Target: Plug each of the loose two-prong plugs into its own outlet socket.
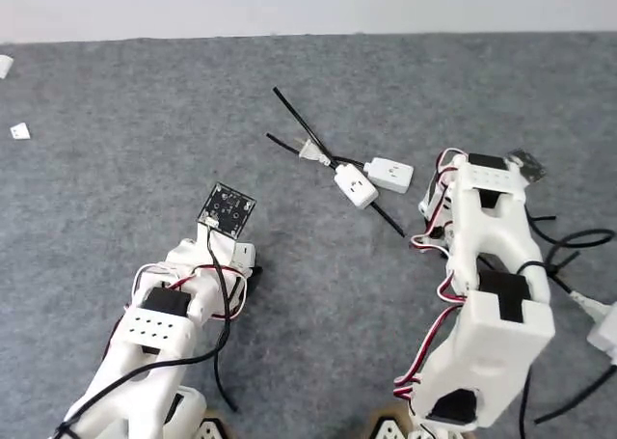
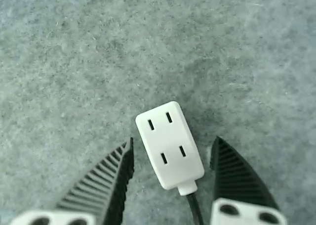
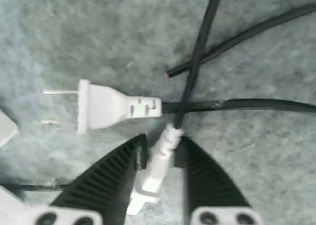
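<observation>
Bare bench (image 1: 125, 92) lies open on the left and far side. Mid-bench, two sockets (image 1: 390, 174), a loose plug (image 1: 308, 151) and crossed black cords (image 1: 292, 111) crowd the way. Another socket (image 2: 169, 143) sits between the left arm's parted jaws, gaps either side. Cords cross just beyond the right arm's jaws, which pinch a white plug (image 3: 157, 163).

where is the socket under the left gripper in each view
high view: socket, likely the white bit beside the wrist of the left arm.
left wrist view: socket slots up, inside the open left gripper.
right wrist view: a loose plug and crossing cords here instead.
shared landmark: the grey carpet under everything.
</observation>
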{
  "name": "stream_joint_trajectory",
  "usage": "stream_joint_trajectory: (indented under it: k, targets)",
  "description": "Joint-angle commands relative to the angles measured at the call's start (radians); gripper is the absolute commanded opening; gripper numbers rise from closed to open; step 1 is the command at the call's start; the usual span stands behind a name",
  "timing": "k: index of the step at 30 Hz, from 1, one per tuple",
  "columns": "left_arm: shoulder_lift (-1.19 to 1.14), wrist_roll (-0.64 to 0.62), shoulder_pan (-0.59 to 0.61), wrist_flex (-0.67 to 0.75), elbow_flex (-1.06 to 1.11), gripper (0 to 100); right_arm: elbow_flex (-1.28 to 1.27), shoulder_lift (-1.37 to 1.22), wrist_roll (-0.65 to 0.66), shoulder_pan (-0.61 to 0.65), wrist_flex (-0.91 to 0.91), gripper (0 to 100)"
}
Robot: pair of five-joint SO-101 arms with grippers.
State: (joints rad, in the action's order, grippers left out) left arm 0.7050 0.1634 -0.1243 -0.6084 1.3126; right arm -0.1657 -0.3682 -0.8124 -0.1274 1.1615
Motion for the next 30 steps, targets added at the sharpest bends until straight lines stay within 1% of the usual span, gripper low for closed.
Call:
stream_joint_trajectory:
  k: [1,4,9,11,13,16,21,23,26,30]
  targets:
    - [0.017,0.009,-0.008,0.026,-0.012,24,0.051,0.007,0.044,0.021,0.004,2.0]
    - [0.017,0.009,-0.008,0.026,-0.012,24,0.052,0.015,0.058,0.033,0.007,0.8]
    - [0.017,0.008,-0.009,0.026,-0.013,24,0.048,0.058,0.15,0.084,0.053,0.8]
    - [0.017,0.008,-0.009,0.026,-0.013,24,0.048,0.093,0.18,0.137,0.09,0.8]
    - [0.017,0.008,-0.009,0.026,-0.013,24,0.043,0.14,0.241,0.196,0.117,0.8]
    - [0.017,0.006,-0.009,0.026,-0.013,24,-0.014,0.223,0.325,0.278,0.114,0.8]
    - [0.017,0.002,-0.009,0.026,-0.013,24,-0.166,0.363,0.548,0.438,0.042,0.8]
    - [0.017,-0.002,-0.009,0.021,-0.013,24,-0.232,0.412,0.609,0.486,-0.005,0.8]
    - [0.017,-0.072,0.002,0.021,-0.008,21,-0.334,0.46,0.721,0.53,-0.113,0.8]
    - [0.017,-0.124,0.08,0.026,-0.015,14,-0.433,0.481,0.856,0.541,-0.236,0.8]
